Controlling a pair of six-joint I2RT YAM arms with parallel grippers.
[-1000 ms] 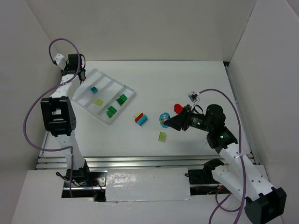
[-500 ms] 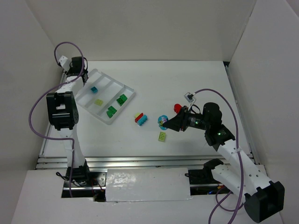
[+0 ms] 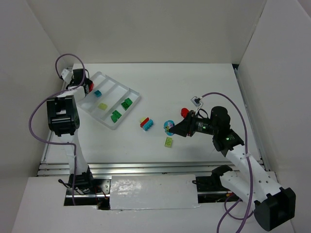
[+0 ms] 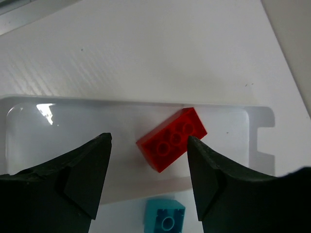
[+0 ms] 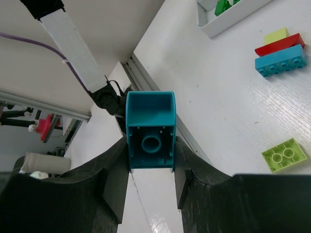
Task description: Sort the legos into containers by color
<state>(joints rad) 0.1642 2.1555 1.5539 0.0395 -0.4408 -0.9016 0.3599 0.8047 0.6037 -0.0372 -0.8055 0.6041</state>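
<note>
My left gripper (image 4: pixel 148 141) hangs open over the far-left end compartment of the white tray (image 4: pixel 121 109). A red brick (image 4: pixel 172 139) lies loose in that compartment between the spread fingers. A teal brick (image 4: pixel 165 221) lies in the neighbouring compartment. Seen from above, the left gripper (image 3: pixel 86 86) is at the tray's (image 3: pixel 137 95) left corner. My right gripper (image 5: pixel 150 145) is shut on a teal brick (image 5: pixel 150 131), held above the table right of centre (image 3: pixel 170 127).
The tray also holds a pale yellow brick (image 3: pixel 102 105) and four green bricks (image 3: pixel 127 102). A yellow, red and blue stack (image 3: pixel 146 123) and a lime brick (image 3: pixel 168 141) lie loose mid-table. Another red brick (image 3: pixel 184 112) sits by the right arm.
The left gripper has moved over the tray's end compartment and opened, letting go of the red brick. The right arm shifted slightly and still holds its teal brick.
</note>
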